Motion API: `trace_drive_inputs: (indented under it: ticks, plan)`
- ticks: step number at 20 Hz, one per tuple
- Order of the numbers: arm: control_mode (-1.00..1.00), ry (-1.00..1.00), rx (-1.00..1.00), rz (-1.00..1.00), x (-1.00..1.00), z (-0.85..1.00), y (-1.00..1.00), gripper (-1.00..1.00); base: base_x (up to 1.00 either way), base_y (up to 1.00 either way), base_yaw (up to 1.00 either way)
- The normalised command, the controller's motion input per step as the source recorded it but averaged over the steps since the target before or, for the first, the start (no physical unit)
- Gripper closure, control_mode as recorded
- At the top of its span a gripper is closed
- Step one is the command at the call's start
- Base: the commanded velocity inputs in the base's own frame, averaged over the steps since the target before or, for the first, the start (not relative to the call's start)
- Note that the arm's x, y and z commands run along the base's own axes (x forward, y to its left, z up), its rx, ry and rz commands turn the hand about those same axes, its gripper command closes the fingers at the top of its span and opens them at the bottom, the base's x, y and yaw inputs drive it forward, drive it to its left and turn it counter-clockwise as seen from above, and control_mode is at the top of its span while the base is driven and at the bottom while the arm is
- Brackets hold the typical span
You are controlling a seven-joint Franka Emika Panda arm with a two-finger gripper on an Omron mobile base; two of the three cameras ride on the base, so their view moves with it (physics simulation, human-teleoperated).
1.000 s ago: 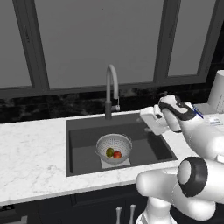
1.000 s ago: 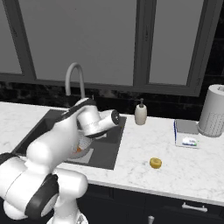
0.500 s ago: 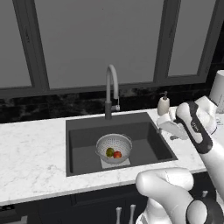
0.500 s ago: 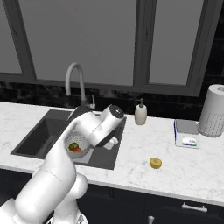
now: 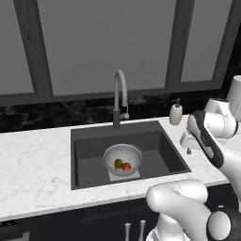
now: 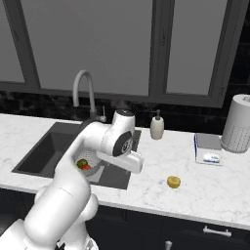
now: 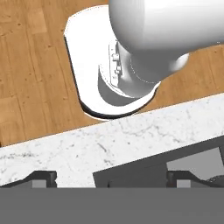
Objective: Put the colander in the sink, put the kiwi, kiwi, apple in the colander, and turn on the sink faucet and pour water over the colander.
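**kitchenlurker:** so where's everything sitting right now?

**panda_arm:** The colander (image 5: pixel 123 159) is down in the sink (image 5: pixel 89 155), sitting on the lighter square plate at the bottom. Inside it I can see one greenish kiwi (image 5: pixel 118 163) and the apple (image 5: pixel 126 166) right beside it, touching. The other kiwi (image 6: pixel 173 182), the yellower one, is on the marble counter (image 6: pixel 195 188), well to the right of the basin, near a blue-and-white boxy thing (image 6: pixel 209 157) and a grey cylinder with a slotted grille.

**kitchenlurker:** and your hand?

**panda_arm:** My gripper (image 7: pixel 111 177) is spread wide with nothing in it. The two fingertips (image 7: pixel 43 176) are far apart; between them I'm looking down at the counter edge and a corner of the sink, with wooden floor past it. My arm's bent over the right side of the basin.

**kitchenlurker:** tap?

**panda_arm:** The sink faucet (image 5: pixel 119 98) stands behind the basin, spout arched over it. I see no stream coming from it. The soap dispenser (image 5: pixel 176 113) is to its right on the counter.
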Motion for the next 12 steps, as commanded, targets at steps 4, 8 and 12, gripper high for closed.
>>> trace_drive_inputs:
  ticks: [4, 8, 12]
  plan:
    - [-1.00, 0.11, 0.00, -0.11, -0.04, -0.08, -0.94, -1.00, 0.00, 0.00, 0.00]
    - [-1.00, 0.00, 0.06, -0.20, 0.00, -0.33, -0.94, -1.00, 0.00, 0.00, 0.00]
    - [-1.00, 0.03, 0.00, -0.19, 0.00, -0.44, -0.80, -1.00, 0.00, 0.00, 0.00]
